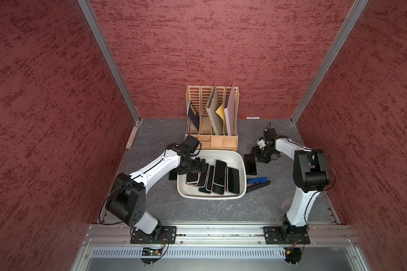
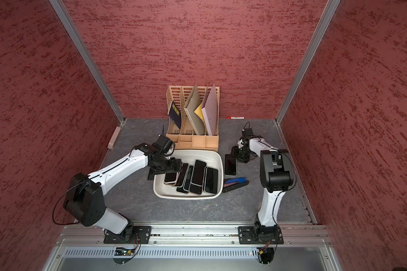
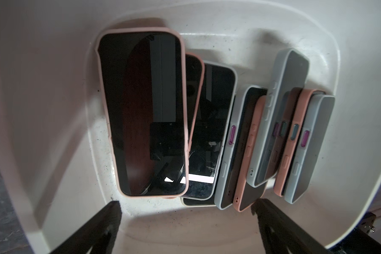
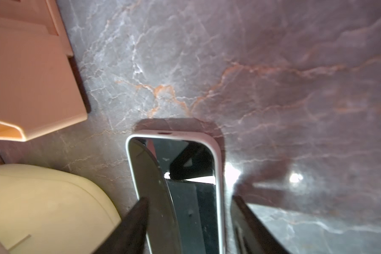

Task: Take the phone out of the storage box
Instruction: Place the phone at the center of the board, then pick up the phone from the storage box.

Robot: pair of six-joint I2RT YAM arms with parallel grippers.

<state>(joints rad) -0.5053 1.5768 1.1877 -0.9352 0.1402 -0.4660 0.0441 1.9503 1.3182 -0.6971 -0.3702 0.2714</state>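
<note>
The storage box (image 1: pixel 212 196) (image 2: pixel 186 196) is an off-white tub at mid-table, and several phones lie overlapped in it, screens up. My left gripper (image 1: pixel 190 167) (image 3: pixel 188 209) hangs open over the box's left end, just short of a pink-cased phone (image 3: pixel 141 110). It holds nothing. A white-cased phone (image 1: pixel 250 165) (image 2: pixel 230 164) (image 4: pixel 180 158) lies flat on the table right of the box. My right gripper (image 1: pixel 254 156) (image 4: pixel 188 199) stands open astride this phone's far end, with a gap at one edge.
A beige slotted file rack (image 1: pixel 212 122) with folders stands right behind the box. A blue-handled tool (image 1: pixel 257 183) lies by the box's right front corner. A red marker (image 1: pixel 250 117) rests at the back wall. A dark flat thing (image 1: pixel 173 174) lies left of the box.
</note>
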